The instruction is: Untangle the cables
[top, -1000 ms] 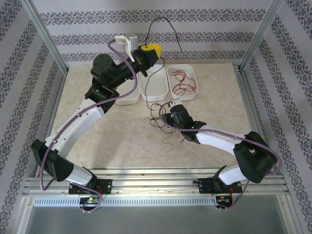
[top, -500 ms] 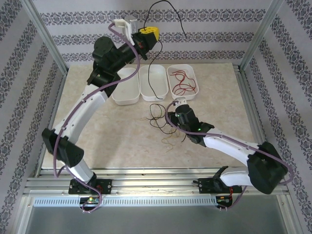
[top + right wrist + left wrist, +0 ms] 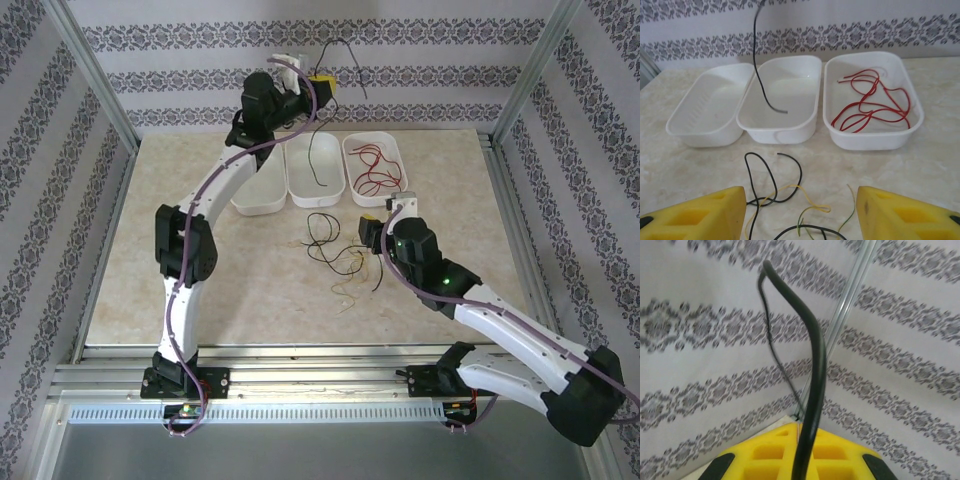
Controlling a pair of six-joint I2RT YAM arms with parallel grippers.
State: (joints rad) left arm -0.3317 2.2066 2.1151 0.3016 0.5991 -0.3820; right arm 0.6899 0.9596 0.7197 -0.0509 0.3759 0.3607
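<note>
My left gripper (image 3: 319,84) is raised high at the back wall, shut on a black cable (image 3: 813,385) that runs up between its yellow fingers (image 3: 765,455). That cable (image 3: 318,150) hangs down, and its free end (image 3: 776,109) dangles in the middle white tray (image 3: 777,134). Red cables (image 3: 872,102) lie in the right tray (image 3: 875,142). A tangle of black and yellowish-green cables (image 3: 790,192) lies on the table just ahead of my right gripper (image 3: 802,220). That gripper (image 3: 368,236) is open and raised, with nothing between its fingers.
A third white tray (image 3: 700,135) stands at the left, touching the middle one. The patterned back wall (image 3: 450,70) and a metal corner post (image 3: 852,300) are close behind the left gripper. Bare table (image 3: 200,270) lies left of the tangle.
The left arm has come down, lowering the black cable until its end hangs over the middle tray. The right gripper has drawn back from the tangle and opened wider.
</note>
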